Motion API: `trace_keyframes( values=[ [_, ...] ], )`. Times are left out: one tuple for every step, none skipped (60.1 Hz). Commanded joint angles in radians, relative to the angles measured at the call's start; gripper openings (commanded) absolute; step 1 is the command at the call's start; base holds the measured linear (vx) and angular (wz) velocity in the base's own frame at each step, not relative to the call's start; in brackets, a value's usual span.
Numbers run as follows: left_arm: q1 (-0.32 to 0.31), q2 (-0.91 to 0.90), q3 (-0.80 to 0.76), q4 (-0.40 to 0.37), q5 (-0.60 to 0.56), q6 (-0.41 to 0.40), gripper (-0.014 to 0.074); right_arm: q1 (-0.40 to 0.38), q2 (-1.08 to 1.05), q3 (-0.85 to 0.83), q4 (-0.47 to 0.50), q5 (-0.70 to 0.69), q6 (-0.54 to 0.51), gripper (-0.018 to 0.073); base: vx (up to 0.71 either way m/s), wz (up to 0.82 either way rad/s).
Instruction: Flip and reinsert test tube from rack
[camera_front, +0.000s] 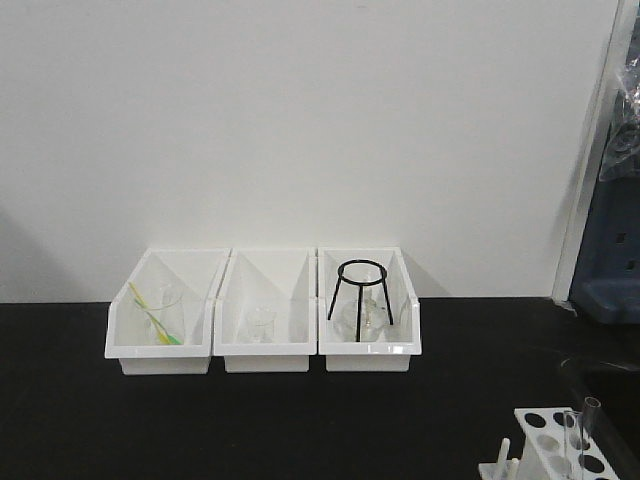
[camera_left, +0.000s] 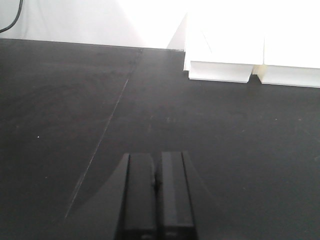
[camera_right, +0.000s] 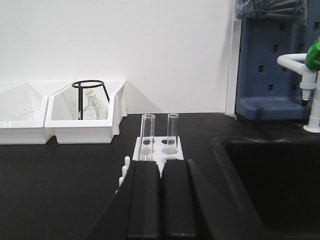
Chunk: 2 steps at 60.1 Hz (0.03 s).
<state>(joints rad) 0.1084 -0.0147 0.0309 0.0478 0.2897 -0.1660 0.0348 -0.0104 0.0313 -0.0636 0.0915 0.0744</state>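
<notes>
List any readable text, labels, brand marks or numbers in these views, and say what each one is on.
None can be read in any view.
Three white bins: plain, no labels.
Rack and its two test tubes: no visible markings.
Blue pegboard: only holes, no text.
Left end effector and right end effector: plain black, no brand mark showing.

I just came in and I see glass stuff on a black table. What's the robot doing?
Nothing is being held right now. The left end effector is shut and empty over bare black table. The right end effector is shut too, facing a white rack just ahead of it. Two glass test tubes stand upright in that rack, one on the left and one on the right, mouths up. Three white bins sit by the wall. No tube has been lifted or flipped yet.
</notes>
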Motion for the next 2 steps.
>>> trace_keyframes(
  values=[
    [-0.004, -0.003, 0.002, -0.004, -0.088, 0.000, -0.0006, -0.002, -0.007, 0.000, -0.001, -0.079, -0.008, -0.0012, 0.00, 0.00],
    [-0.004, -0.003, 0.002, -0.004, -0.088, 0.000, -0.0006, -0.002, -0.007, 0.000, -0.001, -0.079, -0.008, -0.0012, 0.00, 0.00]
  ],
)
